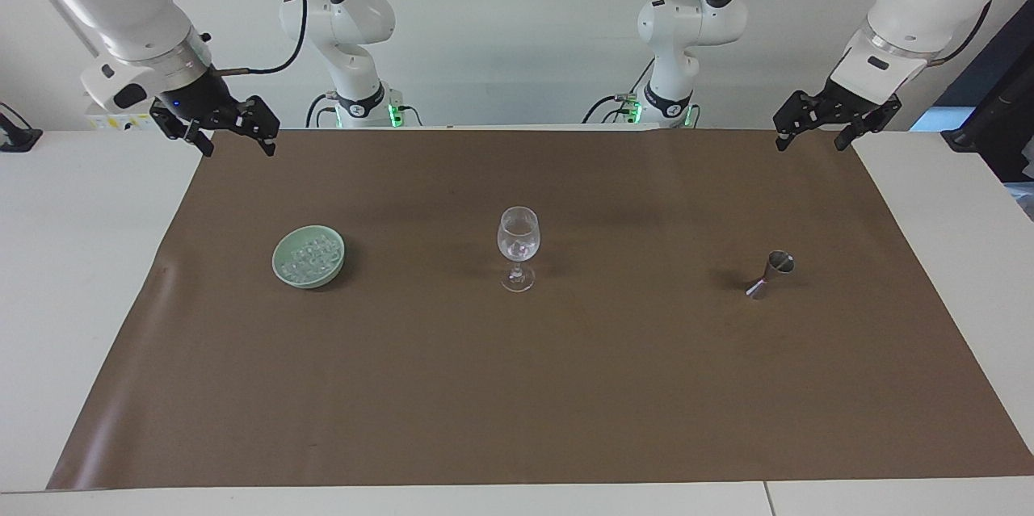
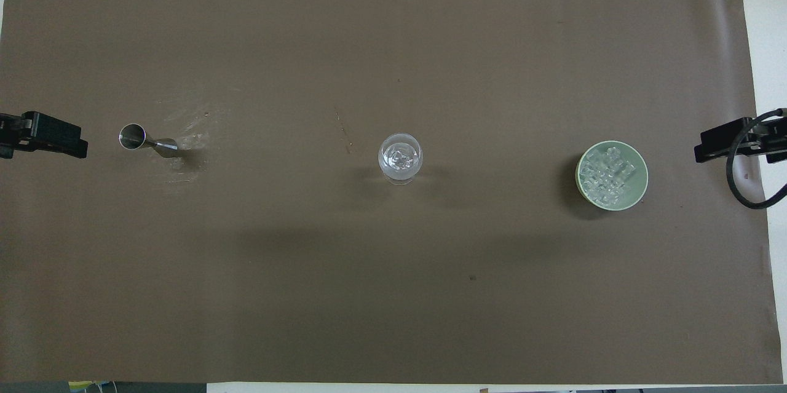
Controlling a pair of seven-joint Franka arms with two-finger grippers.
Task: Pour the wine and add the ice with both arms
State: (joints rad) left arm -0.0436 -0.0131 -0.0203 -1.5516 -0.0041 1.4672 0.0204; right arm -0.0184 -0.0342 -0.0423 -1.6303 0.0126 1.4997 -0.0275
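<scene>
Hanging spread apart over the tabletop's [image 1: 565, 387] side edge, the right claw [image 1: 235, 134] is the one at the ice's [image 1: 309, 254] end; the left claw [image 1: 809, 131] (also apart) waits over the metal measure's [image 1: 770, 274] end.

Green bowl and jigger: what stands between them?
Only the wine glass, between green bowl and jigger, clearest in the overhead view.

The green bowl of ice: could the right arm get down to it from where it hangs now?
Probably yes. The right gripper hangs with open jaws over the mat's edge at its own end of the table, holding nothing. The green bowl sits at that same end, and nothing stands between them.
</scene>
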